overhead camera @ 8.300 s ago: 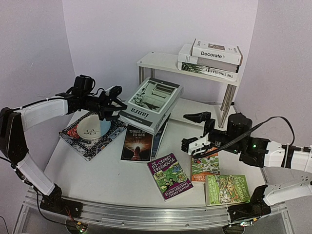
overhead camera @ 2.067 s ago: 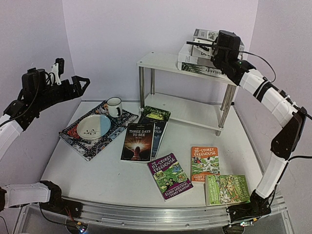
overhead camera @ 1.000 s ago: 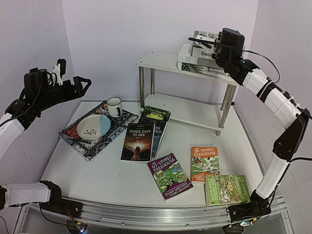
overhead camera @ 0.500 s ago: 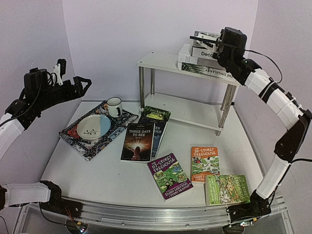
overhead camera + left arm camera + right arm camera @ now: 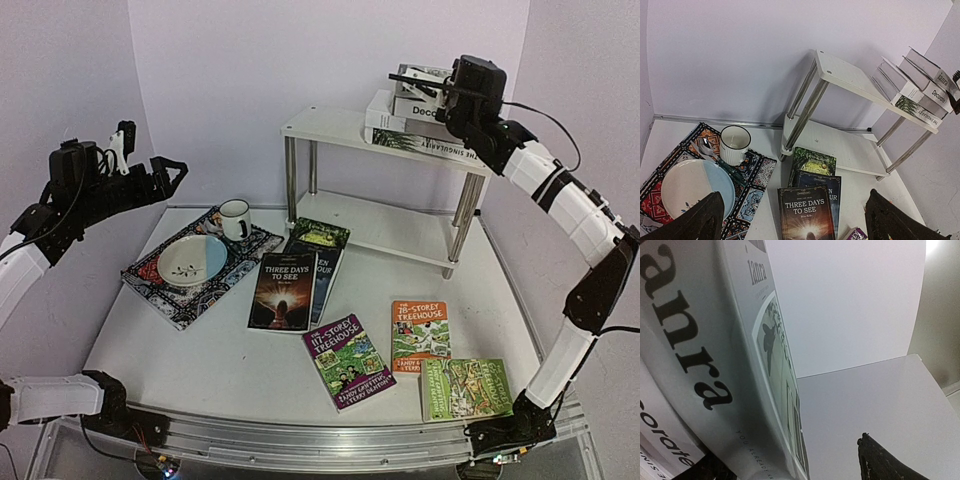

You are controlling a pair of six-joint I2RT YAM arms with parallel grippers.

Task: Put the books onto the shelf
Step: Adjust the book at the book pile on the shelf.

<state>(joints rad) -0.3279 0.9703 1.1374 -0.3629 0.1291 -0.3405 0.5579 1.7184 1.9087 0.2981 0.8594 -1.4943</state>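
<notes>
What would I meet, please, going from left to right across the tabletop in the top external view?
Plate → mug → Three Days to See book → purple Treehouse book → orange Treehouse book → green book.

1. A multicoloured patterned mat [image 5: 188, 302] lies flat on the white table [image 5: 200, 375], near its left edge, toward the far left corner.
2. A white and pale blue plate [image 5: 191, 259] rests on the mat's middle.
3. A white ribbed mug [image 5: 235, 219] stands upright on the mat's far corner.
4. A spoon [image 5: 705, 145] lies on the mat just beside the mug.
</notes>
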